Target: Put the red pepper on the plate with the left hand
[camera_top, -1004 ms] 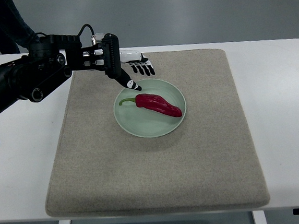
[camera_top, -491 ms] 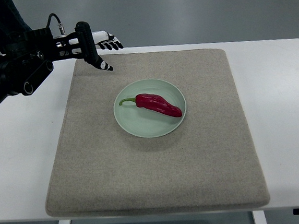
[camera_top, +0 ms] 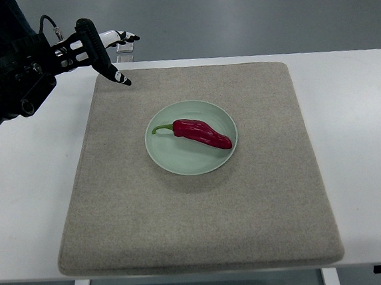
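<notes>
Now one red pepper (camera_top: 203, 133) lies on one plate (camera_top: 172, 159).

White rectangular tabletop (camera_top: 364, 140) under a beige felt mat (camera_top: 197, 222); smooth grey floor (camera_top: 246, 14) beyond at 12 o'clock, evenly lit.

- The pepper (camera_top: 202, 133) lies in the plate (camera_top: 178, 158).
- The plate sits on the mat (camera_top: 203, 208), which covers the surface (camera_top: 357, 134).
- The left robot hand (camera_top: 106, 53) hovers at the mat's far-left corner.

A beige mat (camera_top: 202, 201) covers most of a white table (camera_top: 357, 141); grey floor beyond.
</notes>
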Robot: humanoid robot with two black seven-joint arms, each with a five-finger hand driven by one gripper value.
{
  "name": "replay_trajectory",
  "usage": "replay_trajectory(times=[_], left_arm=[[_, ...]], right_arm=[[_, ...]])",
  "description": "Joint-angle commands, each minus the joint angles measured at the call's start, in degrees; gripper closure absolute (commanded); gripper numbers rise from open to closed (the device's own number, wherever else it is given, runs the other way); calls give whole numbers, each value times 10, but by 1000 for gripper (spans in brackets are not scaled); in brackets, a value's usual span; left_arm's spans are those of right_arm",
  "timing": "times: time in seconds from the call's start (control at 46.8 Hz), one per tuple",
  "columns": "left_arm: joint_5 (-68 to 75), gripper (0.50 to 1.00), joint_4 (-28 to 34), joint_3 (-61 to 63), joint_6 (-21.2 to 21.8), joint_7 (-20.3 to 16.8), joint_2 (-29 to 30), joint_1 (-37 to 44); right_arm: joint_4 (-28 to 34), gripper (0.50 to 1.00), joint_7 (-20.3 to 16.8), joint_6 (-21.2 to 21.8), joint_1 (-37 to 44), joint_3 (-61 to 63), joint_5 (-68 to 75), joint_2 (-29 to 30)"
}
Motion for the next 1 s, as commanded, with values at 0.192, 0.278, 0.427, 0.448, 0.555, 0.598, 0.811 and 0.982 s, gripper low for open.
replay_trajectory(times=[0.192, 0.278, 0.427, 0.448, 0.555, 0.598, 0.811, 0.982], left_arm=[[-239, 536, 23, -3, 41, 27, -14, 1], [-341, 536, 28, -4, 42, 60, -15, 2], [-503, 536, 27, -4, 66, 102, -25, 3], [-517, 538, 27, -4, 72, 104, -26, 4], [-564, 536, 26, -5, 96, 104, -36, 5], [-580, 536, 26, -7, 102, 104, -40, 7], [-707, 536, 28, -11, 93, 94, -48, 12], [-759, 536, 37, -12, 65, 77, -55, 21]], right_arm=[[0, 568, 0, 0, 0, 0, 0, 0], [0, 568, 0, 0, 1, 0, 0, 0], [0, 568, 0, 0, 0, 0, 0, 0], [0, 568, 0, 0, 0, 0, 0, 0], [0, 568, 0, 0, 0, 0, 0, 0], [0, 568, 0, 0, 0, 0, 0, 0], [0, 568, 0, 0, 0, 0, 0, 0], [0, 568, 0, 0, 1, 0, 0, 0]])
